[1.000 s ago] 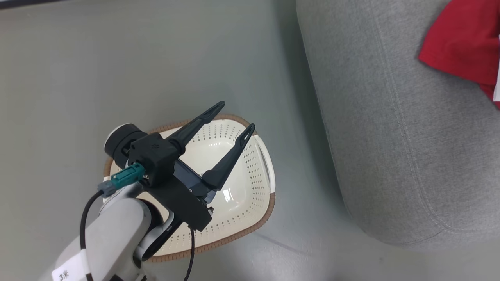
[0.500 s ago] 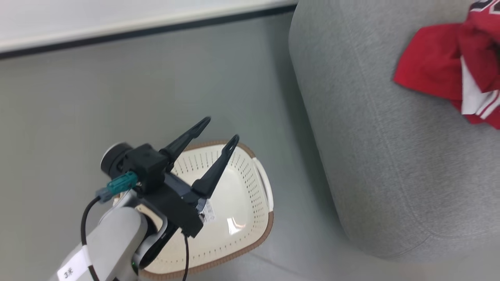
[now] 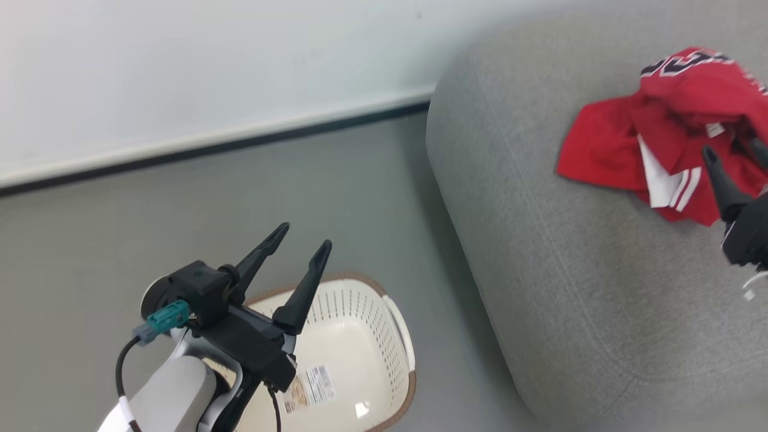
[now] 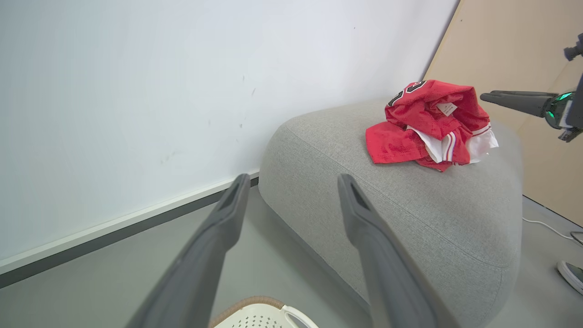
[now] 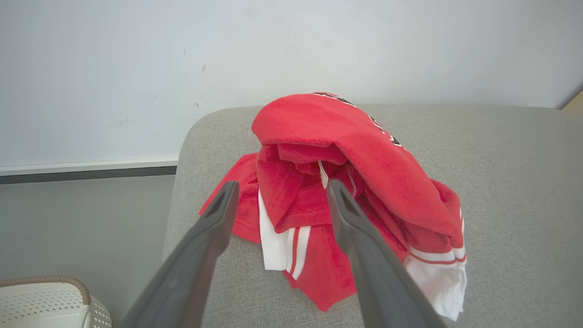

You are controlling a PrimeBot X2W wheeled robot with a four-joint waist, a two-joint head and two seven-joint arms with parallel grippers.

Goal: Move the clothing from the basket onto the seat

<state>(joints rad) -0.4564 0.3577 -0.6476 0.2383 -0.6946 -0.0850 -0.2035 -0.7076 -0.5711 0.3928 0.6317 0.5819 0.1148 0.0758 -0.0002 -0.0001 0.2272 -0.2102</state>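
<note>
Sitting crumpled on the seat (image 3: 570,288), the clothing (image 3: 606,144) is just ahead of the right gripper (image 5: 280,184), fingers (image 5: 218,218) spread wide, empty. Left gripper (image 3: 304,235) hangs over the basket (image 3: 378,336), spread and empty too.

Head camera looking down from high at basket (image 3: 366,324) and seat (image 3: 570,288). Both wrist cameras looking low across seat, sharing red clothes (image 5: 364,150).

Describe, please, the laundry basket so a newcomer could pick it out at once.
Find the big grey sofa cushion; on the floor to its left, beneath the left hand, stands the laundry basket. Its cream-white perforated plastic, brown woven-look rim and barcode label set it apart.
</note>
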